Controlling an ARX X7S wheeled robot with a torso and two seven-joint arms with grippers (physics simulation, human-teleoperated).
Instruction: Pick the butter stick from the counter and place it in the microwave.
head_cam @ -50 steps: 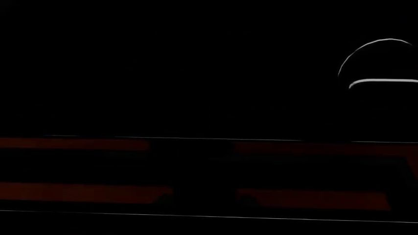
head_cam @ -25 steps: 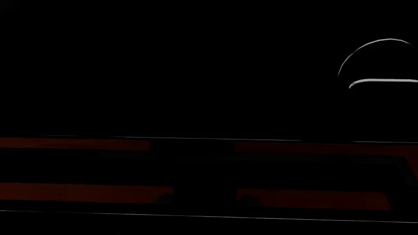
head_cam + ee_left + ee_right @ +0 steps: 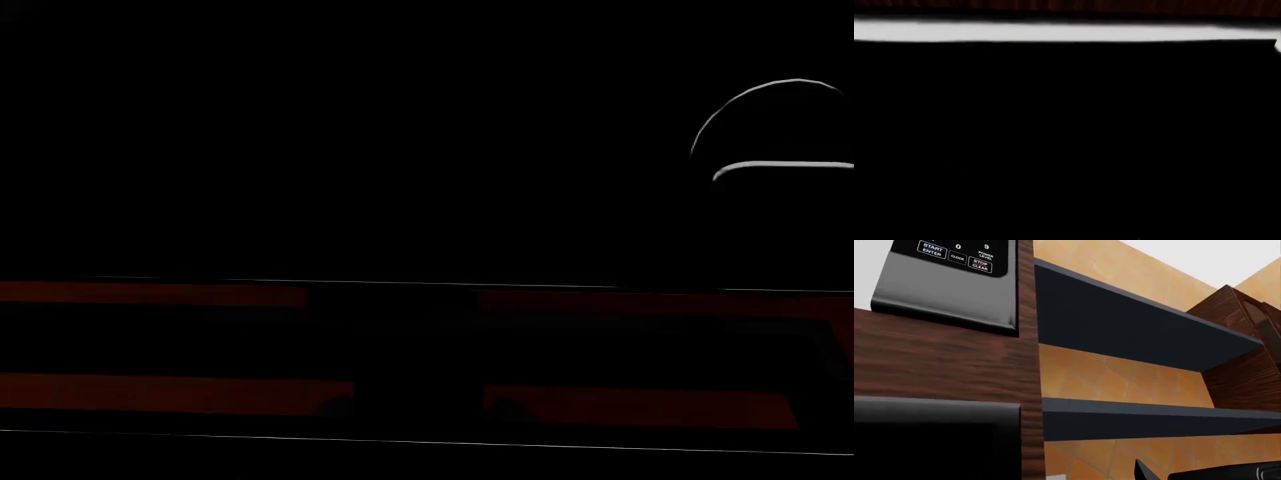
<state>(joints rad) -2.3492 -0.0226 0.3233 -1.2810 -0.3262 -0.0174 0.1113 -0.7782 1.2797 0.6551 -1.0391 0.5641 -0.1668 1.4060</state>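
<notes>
A keypad [image 3: 954, 252] and dark shelves [image 3: 1134, 315] are seen from the right wrist; other views are near-black. No butter is shown. Neither hand's state can be told, so progress cannot be judged.

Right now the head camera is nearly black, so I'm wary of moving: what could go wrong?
1. The butter stick shows in no view, so any reach for it would be blind.
2. The right wrist view sits close under a control panel and wood cabinet; that arm might bump them.
3. The left wrist view is almost all black too, so it offers no check.
</notes>
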